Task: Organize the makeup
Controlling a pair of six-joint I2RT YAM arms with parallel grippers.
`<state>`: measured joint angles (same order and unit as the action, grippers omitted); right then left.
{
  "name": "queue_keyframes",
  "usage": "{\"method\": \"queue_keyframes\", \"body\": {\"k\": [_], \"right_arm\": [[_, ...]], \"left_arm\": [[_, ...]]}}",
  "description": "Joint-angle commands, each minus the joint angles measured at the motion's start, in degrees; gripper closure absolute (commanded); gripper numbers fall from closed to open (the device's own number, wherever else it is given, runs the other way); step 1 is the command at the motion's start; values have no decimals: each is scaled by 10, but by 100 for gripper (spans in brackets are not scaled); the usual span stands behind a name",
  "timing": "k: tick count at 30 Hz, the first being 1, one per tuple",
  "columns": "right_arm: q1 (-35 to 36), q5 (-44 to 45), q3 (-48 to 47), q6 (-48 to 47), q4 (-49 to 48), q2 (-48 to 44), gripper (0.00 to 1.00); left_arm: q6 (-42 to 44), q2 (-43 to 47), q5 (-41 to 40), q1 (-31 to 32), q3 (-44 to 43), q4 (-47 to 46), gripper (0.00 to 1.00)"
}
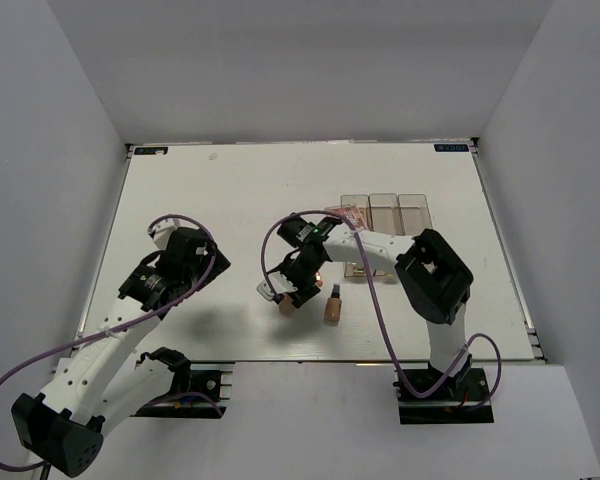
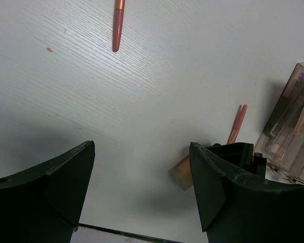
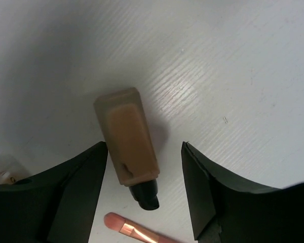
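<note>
White tabletop [image 1: 230, 200] fills the space between plain grey walls [image 1: 70, 100], with both arm bases bolted along its near edge. On the near left, the left gripper [image 2: 142, 147] hangs over bare table with its fingers spread wide and nothing between them. Toward the near middle, the right arm reaches across to its left, and the right gripper [image 3: 144, 147] is lowered over a beige bottle [image 3: 127, 142] that lies flat on the table. Its black cap [image 3: 147, 195] points back toward the wrist. The right fingers [image 3: 66, 197] are parted wide and straddle the bottle, closing on it. The gap on one side is plain to see, but on the other side I cannot tell whether the finger touches the bottle. Just beside the cap lies a pink stick [image 3: 131, 230], flat on the table. A second beige bottle [image 1: 332, 310] lies a little to the right of the right gripper, apart from it, its dark cap pointing toward the far side. Farther out, the left wrist view shows a second pink stick [image 2: 118, 25] lying alone on open table. Beyond the right gripper stands the clear box [image 1: 412, 208], and the palettes [image 1: 352, 214] stand on edge in its left compartment.
</note>
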<state>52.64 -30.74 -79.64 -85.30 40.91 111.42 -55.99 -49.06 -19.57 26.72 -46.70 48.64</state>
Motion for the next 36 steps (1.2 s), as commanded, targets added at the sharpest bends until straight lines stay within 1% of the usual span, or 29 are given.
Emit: {"method": "queue_keyframes", "body": {"k": [1,5,6,8,9,11,12,14,15,16,18,19,21,22,25,26,28,29,30,31,32,33,34,36], "right_arm": [[4,8,-28,-5,5,11,35],[6,10,-32,-26,31,29,45],[6,11,-28,-25,33,31,51],[7,8,-23,-27,40,28,56],[6,2,-21,-29,41,25,65],[3,-7,-20,-25,48,14,74],[3,-19,-23,-21,51,8,81],[-3,-40,-44,17,59,-8,87],[-5,-48,-57,62,60,-14,92],[-8,-60,-84,95,59,-25,94],[-26,-77,-113,161,45,-37,100],[-34,-77,-125,236,37,-48,100],[-50,-75,-153,299,17,-59,100],[-74,-69,-162,358,10,-71,100],[-122,-39,-158,431,-15,-97,100],[-133,-15,-144,472,-24,-107,100],[-176,1,-129,500,-32,-134,100],[-186,29,-110,539,-40,-145,100],[-206,51,-99,562,-47,-154,100],[-228,61,-93,574,-53,-171,100],[-252,95,-85,608,-55,-177,100],[-260,123,-70,633,-60,-182,100],[-286,151,-66,647,-59,-189,100],[-304,152,-53,667,-47,-196,100]], "left_arm": [[3,12,-18,-2,-5,15,15],[4,15,-19,-2,-3,15,15],[4,15,-20,-2,-8,15,16],[7,15,-20,-2,-14,18,16],[9,15,-22,-2,-16,19,16],[10,21,-27,-2,-21,19,17],[10,24,-28,-2,-23,19,18],[10,40,-34,-2,-27,12,21],[18,47,-35,-2,-29,7,25],[24,55,-31,-2,-31,-12,31],[48,78,-22,-2,-33,-37,35],[57,83,-14,-2,-33,-67,39],[90,85,18,-2,-33,-101,41],[99,82,32,-2,-31,-137,42],[143,49,106,3,-24,-217,45],[153,37,145,4,-19,-237,47],[175,-6,188,9,-22,-285,48],[188,-22,237,9,-29,-299,48],[192,-56,258,9,-33,-317,48],[198,-73,277,9,-39,-326,48],[206,-93,294,9,-44,-333,48],[209,-112,326,9,-54,-340,47],[213,-152,343,9,-63,-341,47],[221,-208,386,14,-84,-341,44]]}}
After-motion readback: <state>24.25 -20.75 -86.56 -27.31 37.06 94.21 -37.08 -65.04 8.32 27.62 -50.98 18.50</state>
